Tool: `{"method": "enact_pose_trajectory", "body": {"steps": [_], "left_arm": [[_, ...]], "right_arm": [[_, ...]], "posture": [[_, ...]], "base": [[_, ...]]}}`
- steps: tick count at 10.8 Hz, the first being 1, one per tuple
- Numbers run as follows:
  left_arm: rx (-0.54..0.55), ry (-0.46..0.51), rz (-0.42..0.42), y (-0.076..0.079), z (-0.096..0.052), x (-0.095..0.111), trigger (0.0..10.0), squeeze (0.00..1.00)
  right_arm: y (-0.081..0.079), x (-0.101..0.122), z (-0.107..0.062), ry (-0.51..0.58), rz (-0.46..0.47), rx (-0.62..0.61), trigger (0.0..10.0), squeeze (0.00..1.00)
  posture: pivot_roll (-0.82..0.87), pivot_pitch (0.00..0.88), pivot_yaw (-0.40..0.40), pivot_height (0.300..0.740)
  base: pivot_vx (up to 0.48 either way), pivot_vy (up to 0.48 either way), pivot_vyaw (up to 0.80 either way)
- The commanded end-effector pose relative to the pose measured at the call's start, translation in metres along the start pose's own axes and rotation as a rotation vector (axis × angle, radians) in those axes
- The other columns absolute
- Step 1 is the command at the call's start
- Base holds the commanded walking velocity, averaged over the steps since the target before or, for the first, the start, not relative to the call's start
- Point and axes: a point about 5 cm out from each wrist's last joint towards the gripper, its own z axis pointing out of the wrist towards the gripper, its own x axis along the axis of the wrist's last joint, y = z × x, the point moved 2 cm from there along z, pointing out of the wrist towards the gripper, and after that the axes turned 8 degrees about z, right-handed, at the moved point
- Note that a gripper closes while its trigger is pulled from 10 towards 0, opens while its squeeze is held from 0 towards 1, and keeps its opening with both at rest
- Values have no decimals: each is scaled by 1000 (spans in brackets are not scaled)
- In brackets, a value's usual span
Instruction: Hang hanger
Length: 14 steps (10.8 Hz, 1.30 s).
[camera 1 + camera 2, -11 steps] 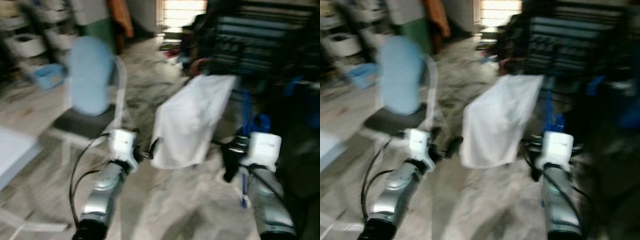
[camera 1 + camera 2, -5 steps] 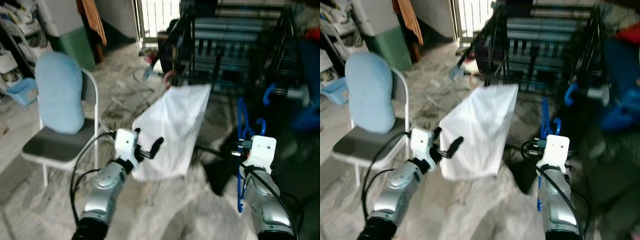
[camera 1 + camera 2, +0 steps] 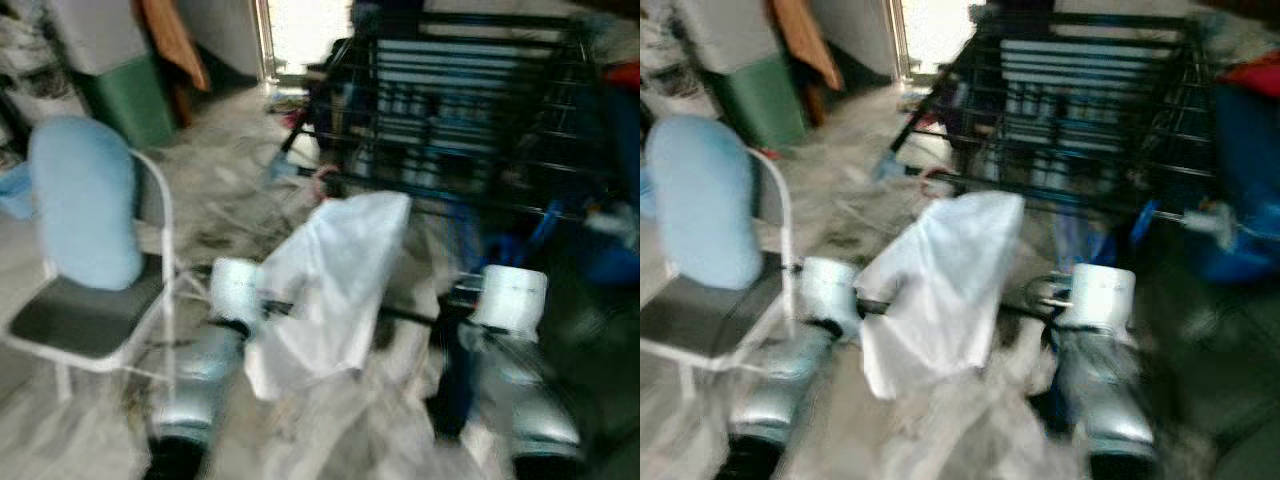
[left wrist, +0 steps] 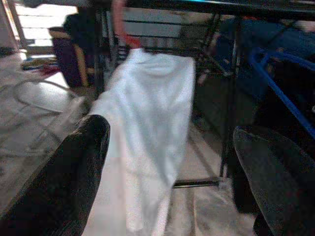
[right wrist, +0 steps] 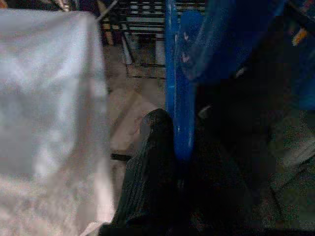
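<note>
Right gripper pinching blue hanger, mid-frame in the right wrist view; left gripper spread, empty. Best to halt until blur clears; then lift hook over a drying rack bar upper right, clear of the white cloth.

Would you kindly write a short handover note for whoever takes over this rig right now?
Left gripper: jaws open and holding nothing, pointing at the white cloth that hangs from the black drying rack.
Right gripper: jaws shut on the blue hanger, held low in front of the rack, beside the cloth.
Done: the hanger is in hand and the robot faces the rack. The head views are blurred.
Left: raise the hanger, hook it over a rack bar, then let go. A chair with a light blue cushion stands to the robot's left.
</note>
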Motion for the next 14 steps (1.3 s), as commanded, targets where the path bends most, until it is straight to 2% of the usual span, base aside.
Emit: {"method": "enact_pose_trajectory", "body": {"steps": [1, 6, 9, 12, 14], "left_arm": [[33, -2, 34, -14, -6, 2, 10000, 0], [52, -7, 26, -13, -13, -4, 10000, 0], [50, -10, 24, -12, -13, -4, 10000, 0], [46, -15, 25, -11, -15, -5, 10000, 0], [41, -21, 28, -10, -15, -6, 10000, 0]], "right_arm": [[-16, -2, 0, -20, 21, 47, 10000, 0], [-19, -4, -4, -17, -15, 67, 10000, 0], [-19, 12, 0, 40, -25, 57, 10000, 0], [-21, 32, 13, 85, -21, 55, 10000, 0], [-36, 44, 29, 65, 0, 94, 10000, 0]], "posture": [[-110, 21, 23, 740], [-110, 36, 17, 740], [-112, 41, 14, 740], [-109, 47, 18, 740], [-105, 50, 15, 740]], "base": [[364, 311, 0], [0, 0, 0], [0, 0, 0], [0, 0, 0], [0, 0, 0]]}}
